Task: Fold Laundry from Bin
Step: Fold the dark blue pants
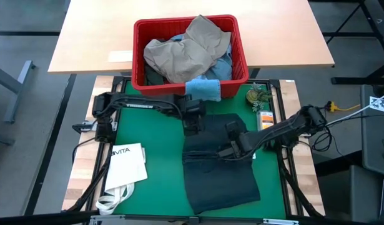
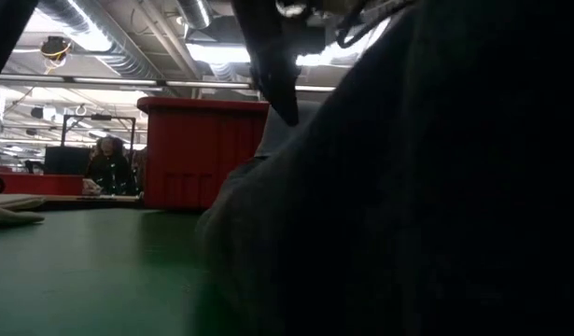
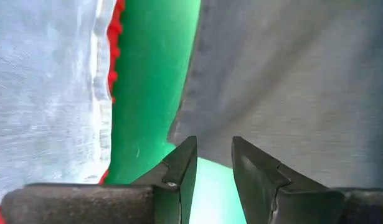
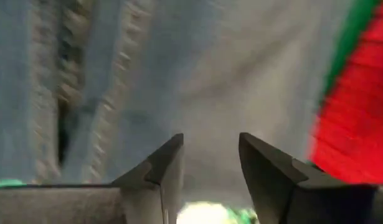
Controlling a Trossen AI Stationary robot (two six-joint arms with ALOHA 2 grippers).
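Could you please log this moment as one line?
left hand: open, at dark trousers | right hand: open, over trousers | bin: full

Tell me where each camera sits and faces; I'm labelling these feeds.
High: overhead, straight down on both arms, red bin, dark trousers.
Low: table height, facing the bin across the green mat; trousers fill the foreground.
Left wrist: behind the open left claw, facing the trousers' edge.
Right wrist: behind the open right claw, over cloth.
All views share the bin.
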